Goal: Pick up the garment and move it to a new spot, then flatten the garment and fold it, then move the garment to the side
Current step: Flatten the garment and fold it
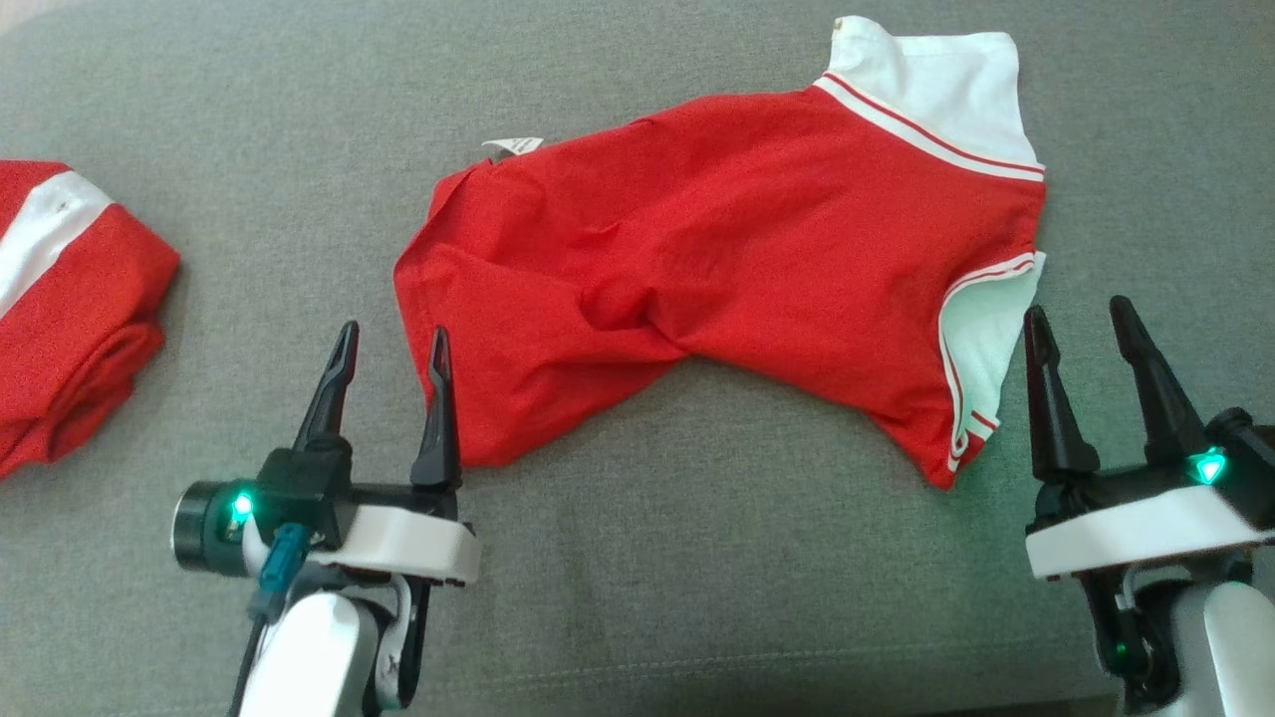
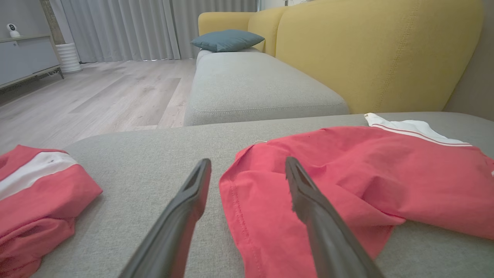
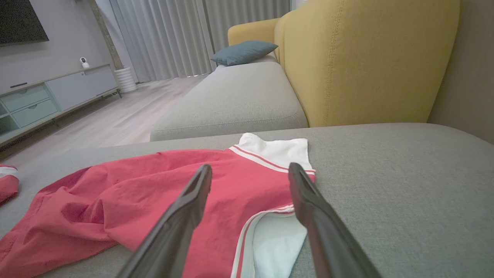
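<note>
A red garment (image 1: 717,259) with white striped ends lies spread but rumpled on the grey cushion (image 1: 697,558), its white collar end at the far right. My left gripper (image 1: 393,344) stands open at the garment's near-left hem (image 2: 247,208), one finger over the fabric edge, the other beside it. My right gripper (image 1: 1081,319) stands open just right of the near white sleeve (image 1: 981,339); in the right wrist view that sleeve (image 3: 274,239) lies between my fingers. Nothing is held.
A second red and white garment (image 1: 70,299) lies folded at the left edge of the cushion; it is also in the left wrist view (image 2: 34,197). A yellow sofa back (image 2: 378,50) rises behind, with another grey seat (image 2: 254,85) and a blue pillow (image 2: 227,39).
</note>
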You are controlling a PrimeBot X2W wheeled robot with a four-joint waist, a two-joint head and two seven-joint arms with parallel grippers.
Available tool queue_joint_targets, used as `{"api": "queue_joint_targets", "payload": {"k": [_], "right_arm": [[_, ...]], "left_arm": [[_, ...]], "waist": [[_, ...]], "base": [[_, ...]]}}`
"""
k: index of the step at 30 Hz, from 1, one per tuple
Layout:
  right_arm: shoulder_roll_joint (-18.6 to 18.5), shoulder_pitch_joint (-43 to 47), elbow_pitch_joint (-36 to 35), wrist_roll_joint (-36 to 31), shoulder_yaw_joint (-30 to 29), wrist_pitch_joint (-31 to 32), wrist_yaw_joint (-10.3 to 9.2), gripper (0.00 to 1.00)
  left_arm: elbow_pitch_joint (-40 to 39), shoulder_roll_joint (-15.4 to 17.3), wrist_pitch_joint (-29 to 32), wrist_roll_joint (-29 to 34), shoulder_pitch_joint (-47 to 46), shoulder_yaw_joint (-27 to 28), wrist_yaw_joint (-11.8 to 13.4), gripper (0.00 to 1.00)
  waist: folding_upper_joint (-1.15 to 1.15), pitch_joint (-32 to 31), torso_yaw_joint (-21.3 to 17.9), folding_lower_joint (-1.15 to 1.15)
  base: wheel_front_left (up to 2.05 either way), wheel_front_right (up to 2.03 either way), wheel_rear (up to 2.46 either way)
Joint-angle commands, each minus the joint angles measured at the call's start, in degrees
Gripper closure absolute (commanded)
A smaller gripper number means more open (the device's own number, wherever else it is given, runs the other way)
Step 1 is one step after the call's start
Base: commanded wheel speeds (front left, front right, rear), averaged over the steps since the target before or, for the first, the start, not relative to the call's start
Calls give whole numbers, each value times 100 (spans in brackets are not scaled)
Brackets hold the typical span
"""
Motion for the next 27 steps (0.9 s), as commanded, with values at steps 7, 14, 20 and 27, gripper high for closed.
{"api": "queue_joint_targets", "payload": {"k": [7,14,20,27], "right_arm": [[78,140,-481,-87,50,208,23,0],[98,166,-546,-83,71,266,23,0],[74,175,-519,-81,123,342,23,0],[83,466,-53,-56,390,911,23,0]], "left_arm": [[-206,121,-28,-44,-43,211,70,0],[-210,129,-28,-60,-66,179,85,0],[-202,134,-28,-68,-100,160,105,0],[-227,121,-28,-67,-156,119,119,0]], "waist": [[0,-55,-8,0],[0,-44,-5,0],[0,-27,6,0],[0,62,52,0]], "base": [[0,0,0],[0,0,0],[0,0,0],[0,0,0]]}}
